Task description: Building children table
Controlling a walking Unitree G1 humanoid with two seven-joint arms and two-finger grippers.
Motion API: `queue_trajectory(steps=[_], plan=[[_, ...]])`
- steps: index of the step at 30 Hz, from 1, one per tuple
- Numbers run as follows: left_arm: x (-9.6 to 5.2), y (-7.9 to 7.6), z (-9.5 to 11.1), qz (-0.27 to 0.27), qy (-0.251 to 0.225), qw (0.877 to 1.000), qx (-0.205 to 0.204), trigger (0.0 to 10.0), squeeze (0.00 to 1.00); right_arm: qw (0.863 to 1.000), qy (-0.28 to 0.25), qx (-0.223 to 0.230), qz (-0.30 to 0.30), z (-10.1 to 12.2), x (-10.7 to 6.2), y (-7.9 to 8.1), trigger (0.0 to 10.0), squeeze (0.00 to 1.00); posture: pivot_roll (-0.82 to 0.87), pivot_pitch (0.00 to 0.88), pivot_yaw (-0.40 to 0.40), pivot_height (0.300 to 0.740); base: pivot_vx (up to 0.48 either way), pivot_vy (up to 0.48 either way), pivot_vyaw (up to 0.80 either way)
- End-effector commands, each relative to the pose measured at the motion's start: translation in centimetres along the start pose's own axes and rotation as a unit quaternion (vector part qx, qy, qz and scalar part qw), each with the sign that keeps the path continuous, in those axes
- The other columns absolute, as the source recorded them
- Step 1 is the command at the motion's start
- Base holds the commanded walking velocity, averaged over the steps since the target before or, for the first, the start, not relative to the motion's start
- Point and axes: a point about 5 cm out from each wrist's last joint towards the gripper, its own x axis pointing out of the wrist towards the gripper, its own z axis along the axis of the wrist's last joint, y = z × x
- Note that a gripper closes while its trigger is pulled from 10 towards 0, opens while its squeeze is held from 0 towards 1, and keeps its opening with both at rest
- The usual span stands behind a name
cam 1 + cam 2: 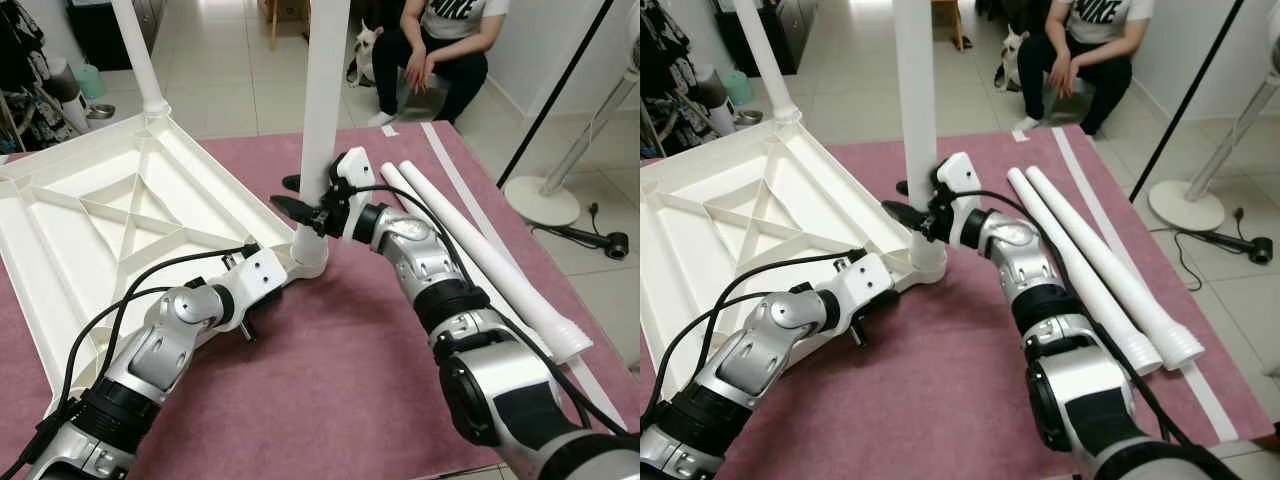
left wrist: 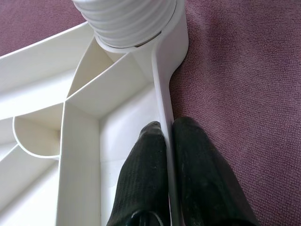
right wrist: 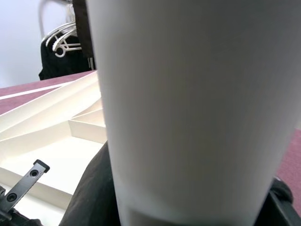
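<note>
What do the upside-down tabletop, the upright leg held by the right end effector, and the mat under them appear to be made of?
Tabletop: likely moulded white plastic, semi-gloss; thin ribs and a thin rim, which the left end effector pinches.
Upright leg: apparently the same smooth white plastic; ridged base at the corner socket, shaft gripped by the right end effector.
Mat: mauve textile, probably short-pile carpet; fuzzy matte weave in the left wrist view.

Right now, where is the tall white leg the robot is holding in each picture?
Left eye view: the upright leg rises from the top edge down to the tabletop's near corner, centre.
Right eye view: the same leg, left of centre.
Left wrist view: its ribbed base at the top.
Right wrist view: the leg's shaft, very close.
Shared landmark: the corner socket of the upturned white tabletop, above which the right end effector grips the leg.
</note>
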Motion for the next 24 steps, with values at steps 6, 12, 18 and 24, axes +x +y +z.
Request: queue_trajectory(steps=[6,12,18,24], plan=[[-0.1,0.0,-0.1,0.023,0.005,1.000,0.014,0.0,0.00,0.997,0.049,0.040,0.037,-2.7,0.0,1.4,10.0,0.00,0.15,0.000,0.041,0.740,0.000,0.000,0.00],[-0.2,0.0,-0.2,0.024,0.007,1.000,0.013,0.0,0.00,0.993,0.058,0.078,0.062,-3.1,-1.0,0.9,10.0,0.00,0.15,0.000,0.043,0.740,0.000,0.000,0.00],[-0.2,0.0,-0.3,0.024,0.008,1.000,0.013,0.0,0.00,0.989,0.039,0.130,0.054,-2.8,-2.1,-0.1,10.0,0.00,0.14,0.000,0.047,0.740,0.000,0.000,0.00],[0.0,0.0,-0.1,0.021,0.005,1.000,0.015,0.0,0.00,0.992,0.055,0.101,0.050,-3.0,-2.3,-0.2,10.0,0.00,0.13,0.000,0.054,0.740,0.000,0.000,0.00]])
